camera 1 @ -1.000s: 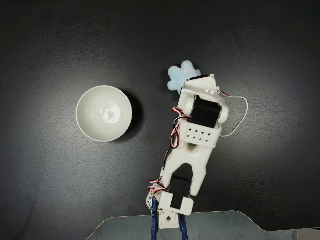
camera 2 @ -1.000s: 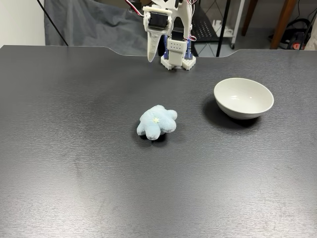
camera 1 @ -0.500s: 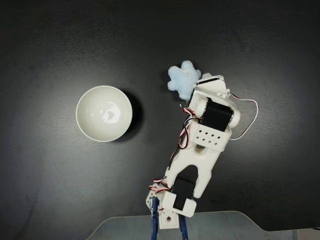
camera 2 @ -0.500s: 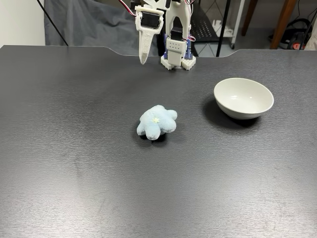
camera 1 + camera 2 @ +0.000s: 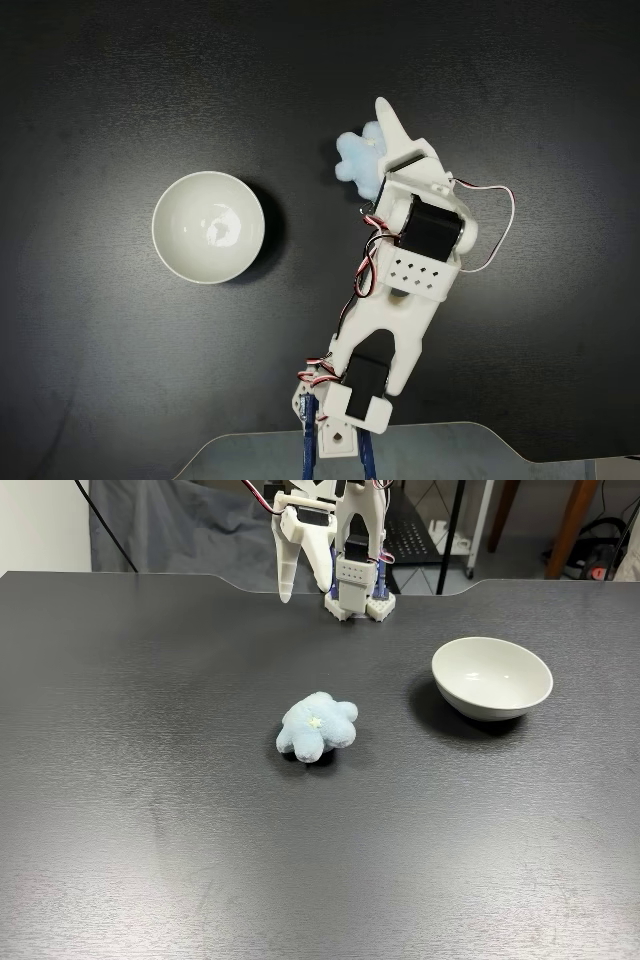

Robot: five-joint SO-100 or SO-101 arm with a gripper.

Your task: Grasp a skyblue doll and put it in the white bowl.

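Front fixed view, nearest first: the skyblue doll (image 5: 317, 728) lies flat on the dark tabletop (image 5: 150, 860), roughly midway between the near and far edges and a little left of centre, untouched. The white bowl (image 5: 491, 677) stands further back towards the right edge, well apart from the doll, with nothing in it. Furthest back, at the far edge, the gripper (image 5: 304, 580) hangs in the air, its jaws spread, pinching nothing.

Governing relation: the doll lies below the gripper and nearer the camera. In the fixed view from above, the gripper (image 5: 378, 131) overlaps the doll (image 5: 358, 160), so the horizontal offset appears small; the main gap to close is judged to be height. The doll is lumpy and star-like, showing no clear long axis, so approach angle matters little.

Judgement: grasp not yet begun; a downward reach comes next
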